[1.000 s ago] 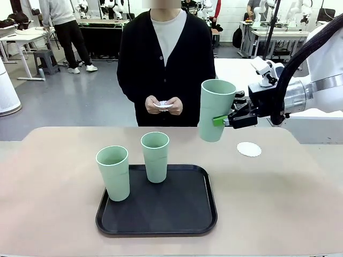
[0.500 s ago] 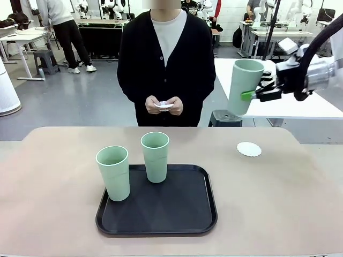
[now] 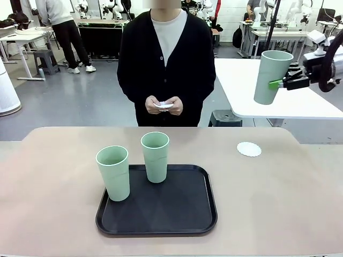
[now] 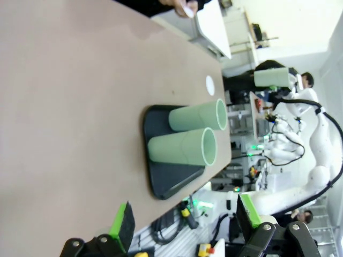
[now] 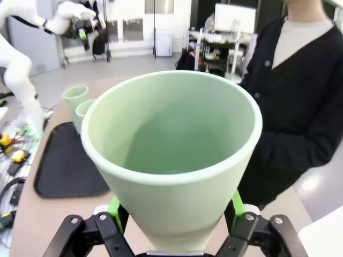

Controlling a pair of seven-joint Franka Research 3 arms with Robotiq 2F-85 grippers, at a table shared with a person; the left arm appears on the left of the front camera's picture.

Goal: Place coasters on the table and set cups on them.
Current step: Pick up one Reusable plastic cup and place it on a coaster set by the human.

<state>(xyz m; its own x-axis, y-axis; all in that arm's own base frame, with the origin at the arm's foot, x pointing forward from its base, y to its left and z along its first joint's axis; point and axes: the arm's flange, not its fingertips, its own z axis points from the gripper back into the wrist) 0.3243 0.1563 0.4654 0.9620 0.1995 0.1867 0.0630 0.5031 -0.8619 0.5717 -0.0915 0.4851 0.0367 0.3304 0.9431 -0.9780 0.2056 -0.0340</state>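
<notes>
Front view: right gripper (image 3: 280,83) clamps a tall mint-green plastic tumbler (image 3: 272,75) high above the beige desk (image 3: 278,203); the scalloped white paper coaster (image 3: 249,149) lies well below it. Descending off-centre could tip the tumbler.

No readable text or labels anywhere.

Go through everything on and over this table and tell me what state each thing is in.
Pale mint-green plastic tumbler at right: upright, empty, in the air, gripped by right pincer.
Mint-green tumbler, tray's left: upright, empty.
Mint-green tumbler, tray's back: upright, empty.
Black rounded tray: flat on beige table.
White scalloped paper doily: flat, bare.
Left pincer: open, empty.
Person's hands: holding white paper.
</notes>
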